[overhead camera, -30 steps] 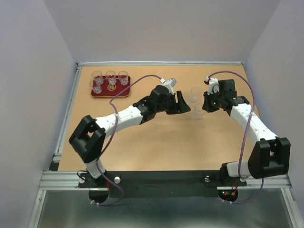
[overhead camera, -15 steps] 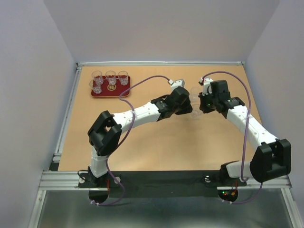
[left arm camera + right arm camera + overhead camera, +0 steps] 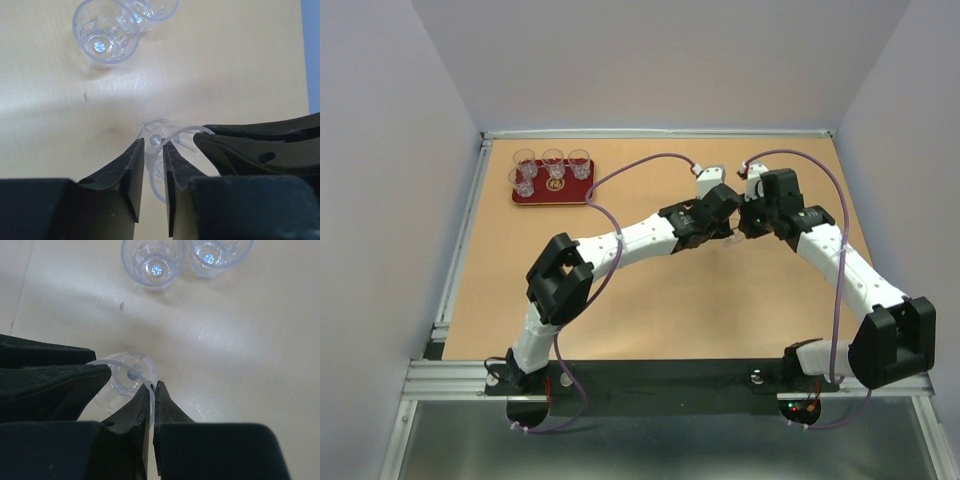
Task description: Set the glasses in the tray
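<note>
The dark red tray (image 3: pixel 582 192) lies at the far left and holds several clear glasses (image 3: pixel 553 160). My two grippers meet right of centre. My right gripper (image 3: pixel 748 222) (image 3: pixel 152 385) is shut, pinching the rim of one clear glass (image 3: pixel 131 375). My left gripper (image 3: pixel 725 222) (image 3: pixel 154 145) is narrowly open, its two fingers either side of the opposite wall of that same glass (image 3: pixel 172 142). The gap is wider than the wall. Two more glasses (image 3: pixel 106 32) (image 3: pixel 156 260) stand on the table just beyond it.
The right gripper's dark fingers (image 3: pixel 260 142) fill the right of the left wrist view. The left gripper's fingers (image 3: pixel 50 385) fill the left of the right wrist view. Raised table edges run along the far and left sides.
My left arm has stretched to the right until its gripper reached the glass in the right gripper. The right gripper has shifted slightly left toward it.
</note>
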